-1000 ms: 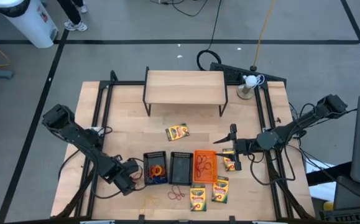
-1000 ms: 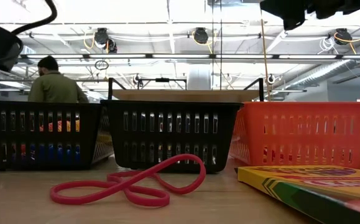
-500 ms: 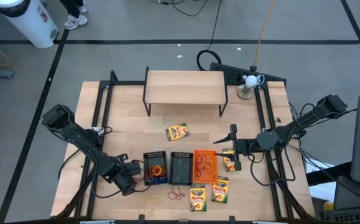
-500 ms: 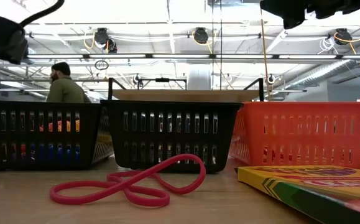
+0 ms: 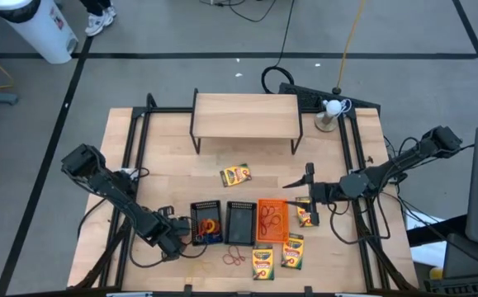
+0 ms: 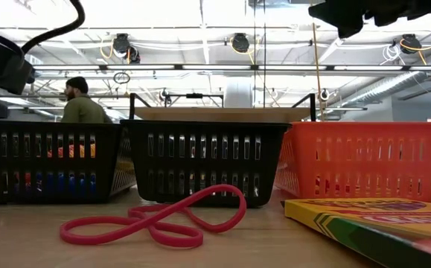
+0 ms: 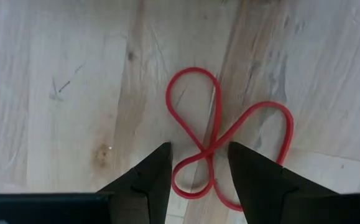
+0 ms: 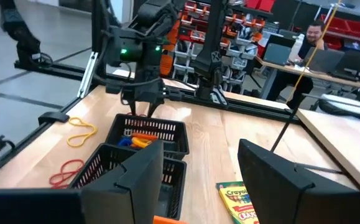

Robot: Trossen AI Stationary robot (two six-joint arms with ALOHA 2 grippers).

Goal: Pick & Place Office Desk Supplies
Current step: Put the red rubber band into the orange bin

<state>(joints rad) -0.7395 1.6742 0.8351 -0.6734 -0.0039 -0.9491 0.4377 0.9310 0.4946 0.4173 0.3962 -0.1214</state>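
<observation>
The left pincer (image 7: 198,177) hangs open straight above a red rubber band (image 7: 220,146) lying twisted flat on the counter near its front edge (the crossing sits between the fingertips); the right arm waits farther off.

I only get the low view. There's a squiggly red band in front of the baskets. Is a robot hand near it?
Observer: No. The left gripper is beside the left black tray, and its wrist camera shows another red rubber band lying on the wood between its open fingers.
Operator: What's inside the orange basket? I only see its side.
Observer: From above, the orange tray has thin red bands lying in it.
Operator: Where's the other hand?
Observer: The right gripper is on the orange tray's right, jaws open and empty, near a crayon box.
</observation>
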